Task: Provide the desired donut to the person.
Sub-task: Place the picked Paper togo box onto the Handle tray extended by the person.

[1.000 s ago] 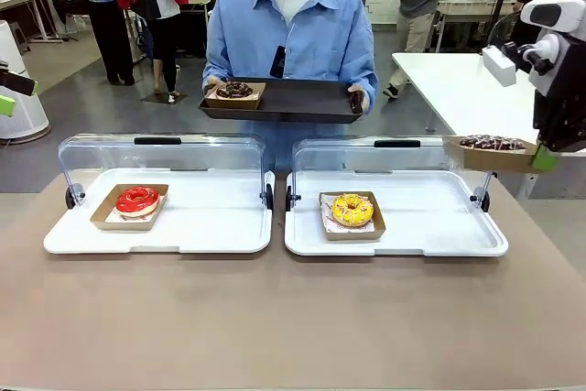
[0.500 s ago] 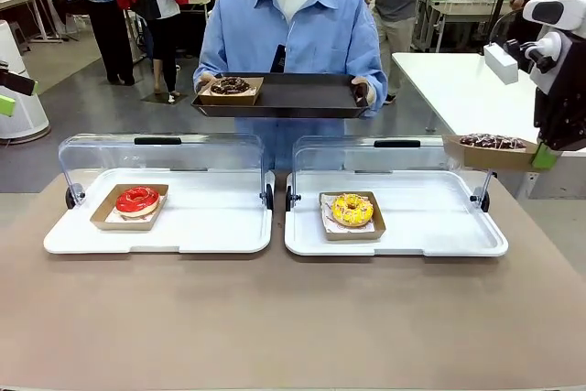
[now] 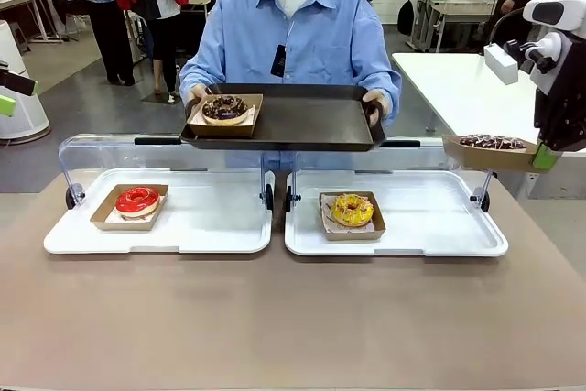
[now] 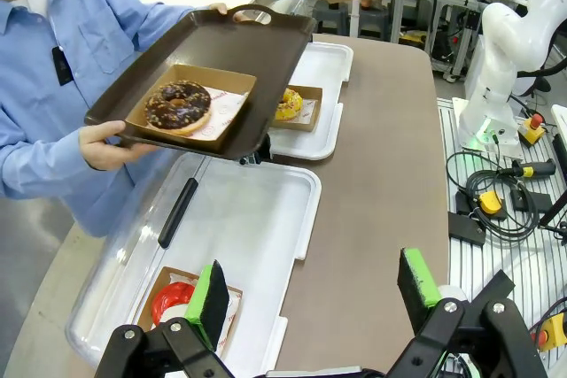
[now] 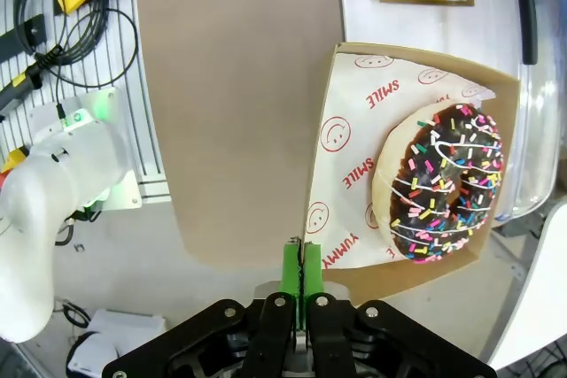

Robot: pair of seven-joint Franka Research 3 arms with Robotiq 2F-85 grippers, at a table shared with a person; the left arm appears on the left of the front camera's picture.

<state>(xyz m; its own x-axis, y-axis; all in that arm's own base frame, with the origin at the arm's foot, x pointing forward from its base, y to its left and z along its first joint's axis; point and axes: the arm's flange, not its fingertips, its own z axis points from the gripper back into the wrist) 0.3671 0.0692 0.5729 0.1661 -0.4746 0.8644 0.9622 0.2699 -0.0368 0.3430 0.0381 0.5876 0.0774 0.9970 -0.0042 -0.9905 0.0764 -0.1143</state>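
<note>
The person [image 3: 293, 25] in a light blue shirt stands at the far side, holding a dark tray [image 3: 302, 121] over the cases' raised lids. On it sits a chocolate donut [image 3: 225, 108] in a cardboard box. My right gripper [image 3: 542, 157] hangs at the far right, shut on the rim of a cardboard box [image 5: 354, 130]. That box carries a chocolate donut with coloured sprinkles [image 5: 440, 181], level in the air. A red donut [image 3: 137, 199] and a yellow donut [image 3: 352, 209] rest in boxes in the cases. My left gripper [image 4: 314, 289] is open and holds nothing, off the table's left end.
Two white display cases [image 3: 229, 235] [image 3: 439, 235] with clear lids folded back stand side by side at the table's far edge. The brown tabletop [image 3: 293, 318] in front is bare. A white table [image 3: 458, 89] stands at the back right, and bystanders move behind the person.
The person has stepped up to the table and brought the dark tray forward and lower, over the cases' lids. Both arms have stayed where they were.
</note>
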